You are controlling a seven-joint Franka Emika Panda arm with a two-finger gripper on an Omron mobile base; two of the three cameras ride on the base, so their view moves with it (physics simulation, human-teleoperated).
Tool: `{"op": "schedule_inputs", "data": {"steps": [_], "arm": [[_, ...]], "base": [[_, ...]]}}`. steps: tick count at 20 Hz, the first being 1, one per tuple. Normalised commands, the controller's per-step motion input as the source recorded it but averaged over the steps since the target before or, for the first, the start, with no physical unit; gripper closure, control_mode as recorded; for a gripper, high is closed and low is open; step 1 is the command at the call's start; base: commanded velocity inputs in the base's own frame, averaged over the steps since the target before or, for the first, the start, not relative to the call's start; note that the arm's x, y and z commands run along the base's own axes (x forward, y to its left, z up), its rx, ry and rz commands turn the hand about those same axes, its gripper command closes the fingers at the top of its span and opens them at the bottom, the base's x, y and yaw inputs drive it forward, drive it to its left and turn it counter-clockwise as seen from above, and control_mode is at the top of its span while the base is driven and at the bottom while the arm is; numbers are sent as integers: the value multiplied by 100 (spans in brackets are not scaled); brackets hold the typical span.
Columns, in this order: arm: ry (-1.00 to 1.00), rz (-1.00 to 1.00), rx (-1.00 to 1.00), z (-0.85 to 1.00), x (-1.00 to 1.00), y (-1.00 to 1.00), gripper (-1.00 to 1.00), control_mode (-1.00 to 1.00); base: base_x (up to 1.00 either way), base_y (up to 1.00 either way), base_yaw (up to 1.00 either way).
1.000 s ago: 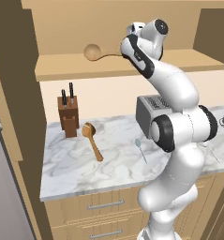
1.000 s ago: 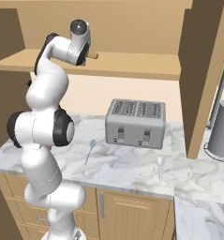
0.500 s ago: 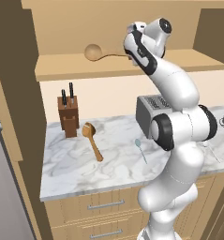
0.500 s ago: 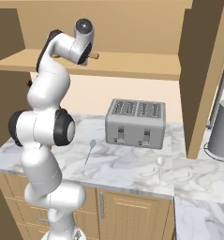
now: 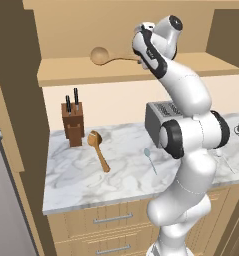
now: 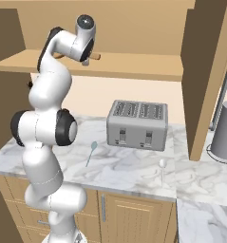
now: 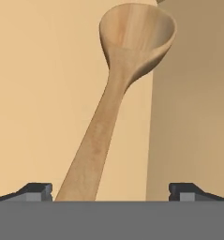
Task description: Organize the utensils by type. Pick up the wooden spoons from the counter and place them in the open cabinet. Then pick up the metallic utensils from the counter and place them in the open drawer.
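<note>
One wooden spoon [image 5: 102, 55] lies on the shelf of the open cabinet [image 5: 66, 75], bowl to the left, handle running right toward your gripper [image 7: 111, 191]. In the hand view that spoon runs up the middle, its handle passing between the two finger tips [image 7: 36, 191], which stand wide apart with clear space only on its right, the left tip being right by it. So the jaws are wide and, as far as you can judge, grip nothing; the handle end disappears at the bottom edge, so you can't rule out a light touch there.

The job right now looks like clearing out of the cabinet. Pull straight back along the handle's line, keep the jaws wide, and don't twist the wrist, or a finger could catch the handle and drag the spoon off the shelf edge. Keep the hand level until it's past the shelf lip, then drop.

Your next target sits on the counter [image 5: 121, 180]: the second wooden spoon [image 5: 99, 152], lying just beside the knife block [image 5: 73, 122], bowl nearest the block. Come down on the handle, away from the block.

The metallic utensils wait too: the bluish one [image 6: 91, 152] in front of the toaster [image 6: 137, 124] to its left, the whitish one [image 6: 162, 169] in front of its right end.
</note>
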Motion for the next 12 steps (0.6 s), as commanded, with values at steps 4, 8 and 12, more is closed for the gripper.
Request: {"op": "schedule_inputs", "data": {"steps": [4,8,12], "arm": [[1,1,-6,4,-11,0,-100,-100],[0,0,-4,0,-23,0,-100,-100],[0,0,-1,0,-21,0,-100,-100]], "base": [[0,0,0],[0,0,0],[0,0,0]]}}
